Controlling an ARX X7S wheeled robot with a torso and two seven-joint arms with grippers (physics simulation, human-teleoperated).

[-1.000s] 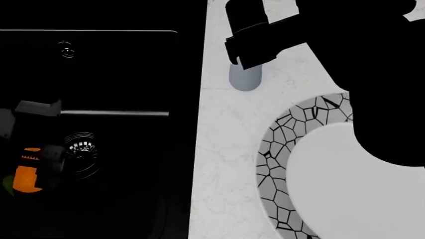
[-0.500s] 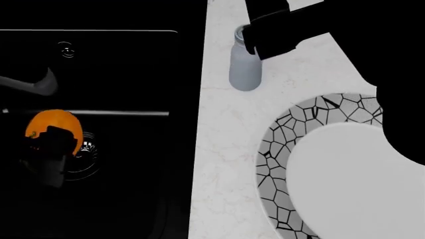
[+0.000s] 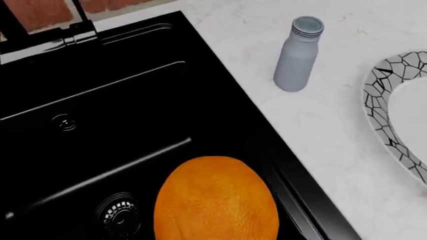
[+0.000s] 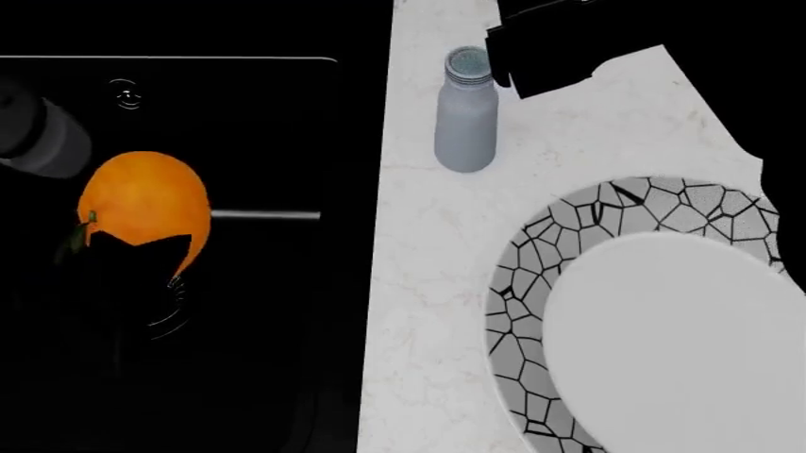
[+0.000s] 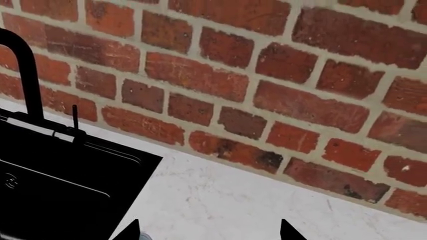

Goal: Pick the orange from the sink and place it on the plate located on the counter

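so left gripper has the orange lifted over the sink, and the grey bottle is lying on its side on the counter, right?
Not quite. In the left wrist view the grey bottle stands upright on the counter. The rest holds: the left gripper has the orange lifted over the sink.

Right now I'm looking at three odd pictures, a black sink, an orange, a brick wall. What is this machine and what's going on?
These are simulator renders from a two-armed wheeled robot. One camera sits on its head looking down; one rides near each gripper.

From the head you see a black sink, a white counter, a grey bottle and a patterned plate. The dark shapes are the robot's own arms.

The left gripper appears to hold the orange above the sink; its wrist camera shows the same orange close up.

The right wrist camera faces a brick wall; only the two tips of the right gripper show, spread apart and empty.
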